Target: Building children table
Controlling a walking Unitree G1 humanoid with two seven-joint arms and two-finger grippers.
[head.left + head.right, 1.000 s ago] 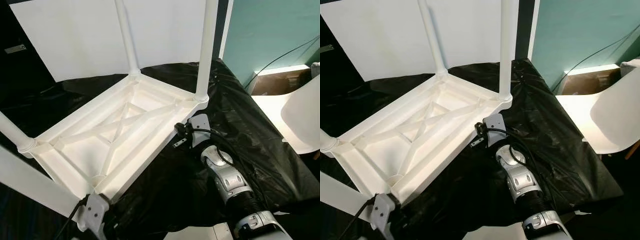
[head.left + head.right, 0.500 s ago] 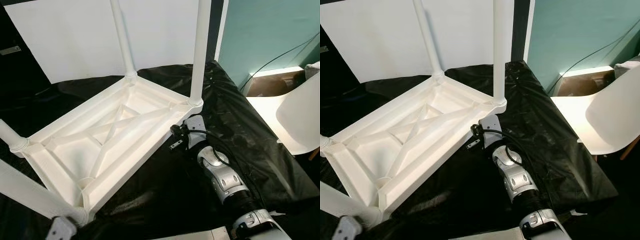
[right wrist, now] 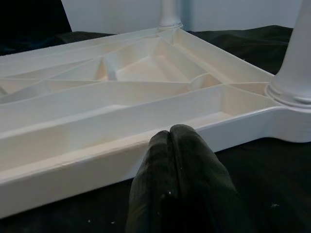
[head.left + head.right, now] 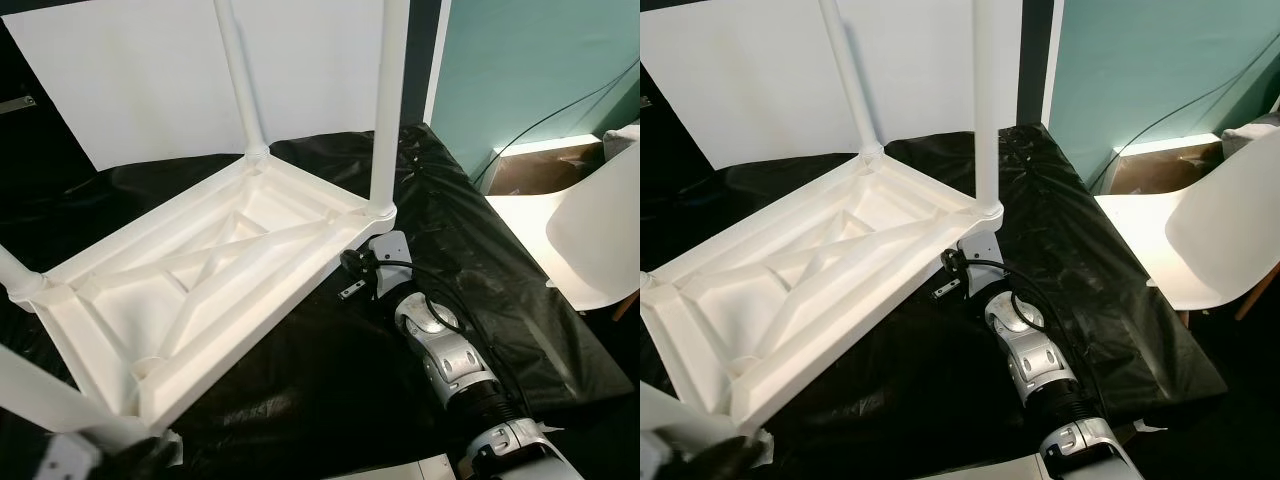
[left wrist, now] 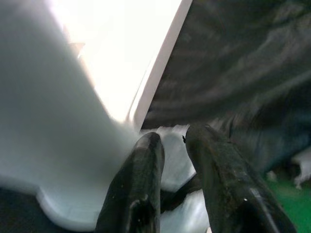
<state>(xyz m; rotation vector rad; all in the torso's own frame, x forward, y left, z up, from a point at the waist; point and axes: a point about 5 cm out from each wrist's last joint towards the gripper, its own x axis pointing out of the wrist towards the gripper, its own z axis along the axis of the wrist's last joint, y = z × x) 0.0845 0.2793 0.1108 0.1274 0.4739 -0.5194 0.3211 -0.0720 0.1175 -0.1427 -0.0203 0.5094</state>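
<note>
1. My left tool, blurred and cropped, fingers slightly spread beside a white table leg.
2. My right tool, fingers pressed together, just short of the upturned ribbed plastic table on crinkled black sheeting.

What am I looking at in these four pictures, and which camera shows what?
The two wide pictures come from the robot's head, looking down. A white children's table lies upside down on black plastic sheeting, legs pointing up. The silver right arm reaches toward the table's frame near one leg; its wrist camera shows the right tool with fingers pressed together, empty, just short of the frame. The left wrist camera shows the left tool slightly apart, up against a white leg at the near corner. A white chair stands on the right.
</note>
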